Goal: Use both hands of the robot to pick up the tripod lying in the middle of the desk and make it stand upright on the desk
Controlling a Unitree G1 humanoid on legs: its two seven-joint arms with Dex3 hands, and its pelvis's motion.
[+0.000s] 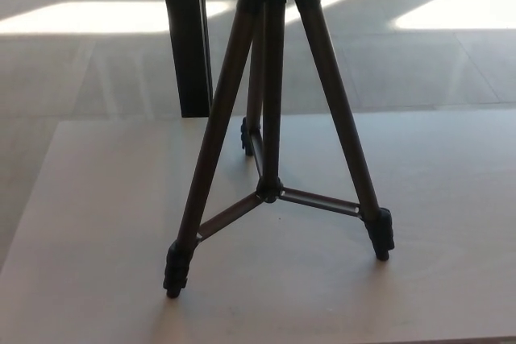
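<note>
The tripod [274, 118] head and the dark post [186, 38] are cut off by the top edge.

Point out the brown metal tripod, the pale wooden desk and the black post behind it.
brown metal tripod [272, 187]: head view, central hub joining the braces.
pale wooden desk [97, 223]: head view, bare top at left.
black post [185, 38]: head view, mid-shaft.
</note>
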